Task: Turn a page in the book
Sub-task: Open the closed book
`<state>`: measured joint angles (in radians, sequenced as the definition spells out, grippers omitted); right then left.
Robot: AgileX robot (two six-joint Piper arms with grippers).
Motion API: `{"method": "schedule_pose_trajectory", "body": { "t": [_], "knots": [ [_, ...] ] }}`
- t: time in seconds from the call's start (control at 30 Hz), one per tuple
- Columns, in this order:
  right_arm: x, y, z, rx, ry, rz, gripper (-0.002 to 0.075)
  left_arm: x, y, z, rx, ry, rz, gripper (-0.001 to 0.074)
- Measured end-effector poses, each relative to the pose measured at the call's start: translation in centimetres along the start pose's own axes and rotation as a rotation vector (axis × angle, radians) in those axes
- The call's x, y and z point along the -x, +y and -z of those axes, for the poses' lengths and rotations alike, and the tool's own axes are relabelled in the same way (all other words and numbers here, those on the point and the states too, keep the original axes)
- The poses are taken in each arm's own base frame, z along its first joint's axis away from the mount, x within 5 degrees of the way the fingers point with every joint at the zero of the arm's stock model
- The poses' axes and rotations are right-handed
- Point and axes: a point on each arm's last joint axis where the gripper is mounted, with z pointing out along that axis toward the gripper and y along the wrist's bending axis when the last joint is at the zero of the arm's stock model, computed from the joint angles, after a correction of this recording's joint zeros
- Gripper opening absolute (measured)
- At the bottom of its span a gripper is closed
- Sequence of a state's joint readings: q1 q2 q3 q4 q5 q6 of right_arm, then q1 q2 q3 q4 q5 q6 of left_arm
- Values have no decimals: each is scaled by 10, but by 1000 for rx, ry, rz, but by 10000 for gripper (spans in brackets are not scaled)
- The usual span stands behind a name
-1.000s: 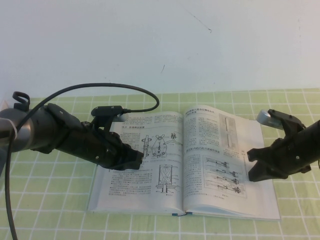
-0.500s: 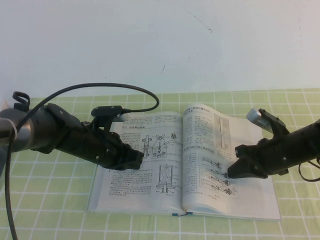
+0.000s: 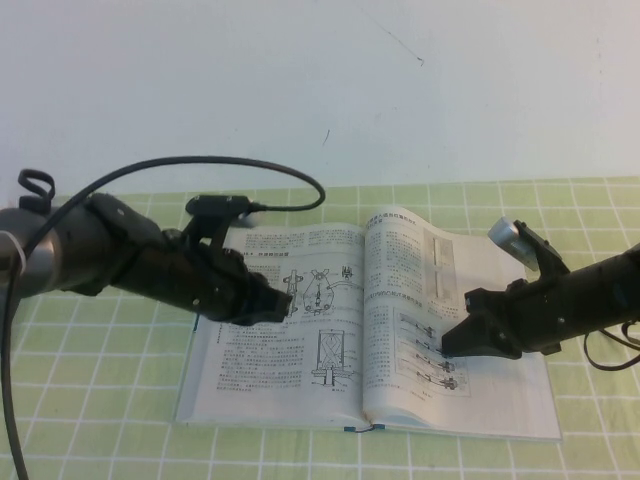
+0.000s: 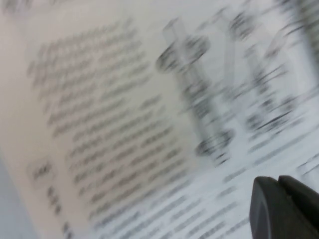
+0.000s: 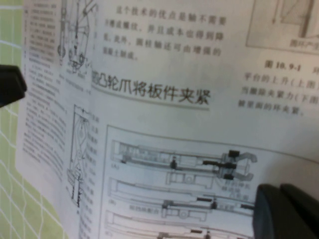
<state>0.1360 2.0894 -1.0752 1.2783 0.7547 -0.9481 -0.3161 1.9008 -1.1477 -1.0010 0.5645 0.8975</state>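
The book (image 3: 255,390) lies open on the cloth, its blue ribbon (image 3: 362,428) at the foot of the spine. The page (image 3: 400,265) with the tall grey photo and rod drawings is the right-hand leaf, and it bows up near the spine. My right gripper (image 3: 447,345) is shut, its tip pressed on this page beside the rod drawings (image 5: 174,164). In the right wrist view its closed fingertips (image 5: 280,189) rest on the page (image 5: 164,64). My left gripper (image 3: 285,303) is shut too, its tip (image 4: 279,181) hovering over the left leaf by the valve drawing.
A green checked cloth (image 3: 100,420) covers the table under the book. A black cable (image 3: 200,165) arches over the left arm. A white wall (image 3: 320,80) stands behind the table.
My right gripper has slid left across the right page toward the spine, and the page now bulges up. The left gripper has shifted slightly right over the left leaf.
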Motion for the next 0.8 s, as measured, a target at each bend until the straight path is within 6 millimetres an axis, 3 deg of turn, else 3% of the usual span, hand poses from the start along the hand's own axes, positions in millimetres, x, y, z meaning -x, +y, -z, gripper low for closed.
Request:
{"method": "schedule_pose_trajectory", "body": {
  "t": [0.2, 0.37, 0.47, 0.57, 0.8],
  "knots": [
    [0, 1, 0, 8, -5, 18, -2, 27, -38, 19, -48, -91, -141, -4],
    [1, 1, 0, 12, -10, 25, -2, 41, -85, 15, -126, -116, -270, -4],
    [1, 1, -1, 15, -9, 31, -2, 42, -110, 2, -153, -105, -347, -4],
    [1, 1, -1, 15, -9, 32, -2, 39, -124, -17, -172, -77, -394, -4],
    [1, 2, -1, 16, -9, 35, -2, 24, -122, -56, -164, 29, -398, -4]
  ]
}}
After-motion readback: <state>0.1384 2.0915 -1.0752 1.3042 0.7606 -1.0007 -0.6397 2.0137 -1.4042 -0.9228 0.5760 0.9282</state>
